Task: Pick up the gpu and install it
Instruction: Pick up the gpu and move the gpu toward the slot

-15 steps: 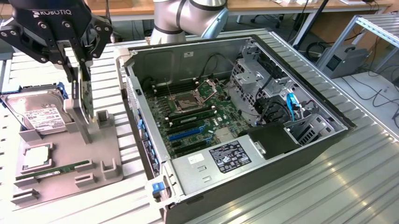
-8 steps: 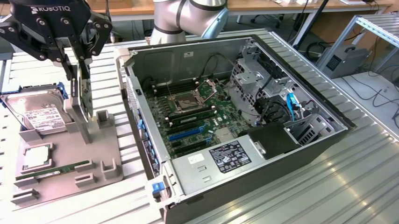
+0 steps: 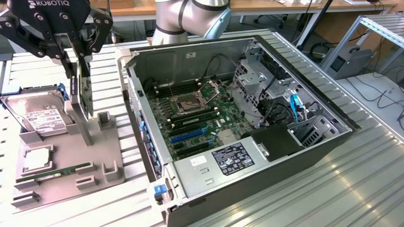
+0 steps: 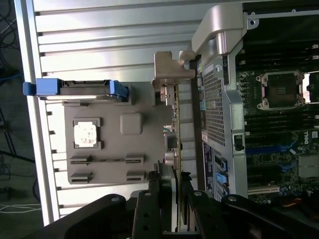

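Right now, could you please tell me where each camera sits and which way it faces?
Exterior view: off the arm, high up, looking down aslant at the open computer case and grey tray; the arm and gripper show.
Wrist view: on the wrist, looking down past the gripper along the graphics card's edge.
Shared: gripper, graphics card, hard drive, tray, computer case.

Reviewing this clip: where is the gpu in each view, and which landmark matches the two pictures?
Exterior view: the gpu hangs from the gripper above the grey tray at the exterior view's left, beside the open computer case.
Wrist view: the gpu shows edge-on, a thin strip between the tray and the case.
Shared landmark: the blue-framed hard drive at the tray's edge.
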You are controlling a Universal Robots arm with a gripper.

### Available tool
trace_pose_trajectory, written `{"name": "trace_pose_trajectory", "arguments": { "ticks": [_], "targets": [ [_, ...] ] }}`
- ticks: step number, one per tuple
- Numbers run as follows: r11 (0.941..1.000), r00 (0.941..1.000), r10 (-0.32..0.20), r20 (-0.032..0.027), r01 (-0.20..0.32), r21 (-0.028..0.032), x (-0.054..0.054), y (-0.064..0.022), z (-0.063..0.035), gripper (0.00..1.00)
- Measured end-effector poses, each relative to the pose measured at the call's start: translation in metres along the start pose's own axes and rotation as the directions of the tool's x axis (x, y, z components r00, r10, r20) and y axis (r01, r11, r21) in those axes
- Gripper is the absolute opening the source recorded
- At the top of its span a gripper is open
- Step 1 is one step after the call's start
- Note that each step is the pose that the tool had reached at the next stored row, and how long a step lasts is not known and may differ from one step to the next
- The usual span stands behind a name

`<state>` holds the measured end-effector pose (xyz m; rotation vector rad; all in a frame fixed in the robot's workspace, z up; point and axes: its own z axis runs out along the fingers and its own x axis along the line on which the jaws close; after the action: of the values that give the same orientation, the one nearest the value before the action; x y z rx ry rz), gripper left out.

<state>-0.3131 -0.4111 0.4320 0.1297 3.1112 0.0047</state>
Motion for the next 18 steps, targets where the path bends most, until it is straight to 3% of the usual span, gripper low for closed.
{"name": "trace_pose_trajectory", "arguments": {
  "ticks": [18],
  "targets": [
    [1.0,1.0,0.0,0.0,0.0,0.0,0.0,0.0001,-0.0117,0.27]
  ]
}}
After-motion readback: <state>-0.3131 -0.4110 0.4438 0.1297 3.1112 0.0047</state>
